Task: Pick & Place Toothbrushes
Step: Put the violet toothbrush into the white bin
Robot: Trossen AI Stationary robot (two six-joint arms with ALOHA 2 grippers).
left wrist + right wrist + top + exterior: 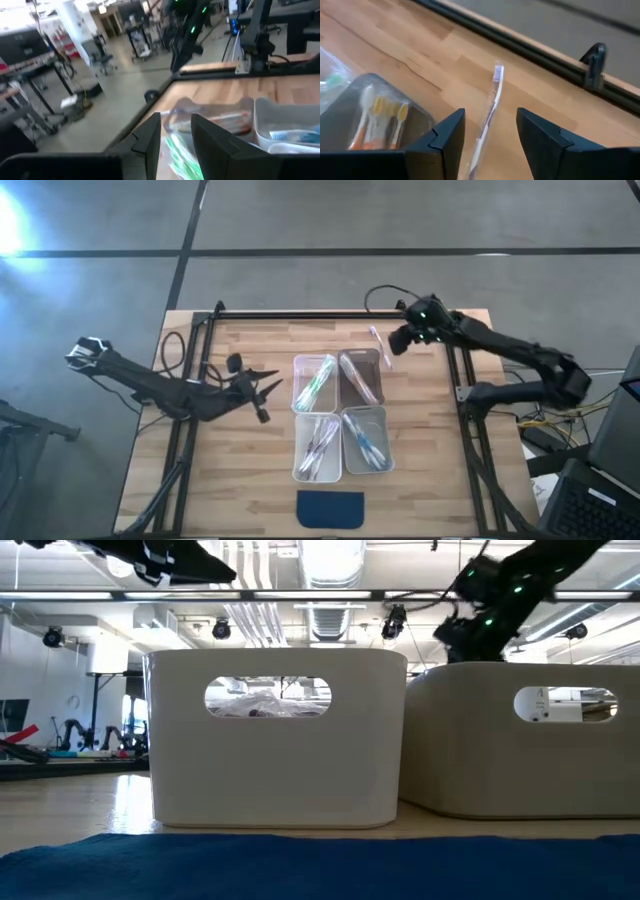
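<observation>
In the high view we see four clear bins (pixel 340 415) grouped in a two-by-two block at the centre of the wooden bench (pixel 250 480), each holding toothbrushes (pixel 313 383): greenish ones in the upper-left bin, orange-handled ones in the upper-right, bluish ones in the lower-right (pixel 368 442), and a mixed handful in the lower-left. One loose toothbrush (pixel 380 345) lies on the bare bench just above and to the right of the upper-right bin, near the far rail. Our right claw (pixel 400 340) sits at the upper right of the frame, just beside that brush; in the right wrist view its two dark fingers (pixel 447 137) stand spread on either side of the whitish brush (pixel 487 112), apart from it and not pinching it. Our left claw (pixel 268 388) is left of centre, pointing toward the upper-left bin; in the left wrist view its fingers (pixel 150 137) are parted with a gap between them, nothing gripped, with green brushes (pixel 177 157) below. A dark blue pad (pixel 331 508) lies at the lower centre of the frame.
</observation>
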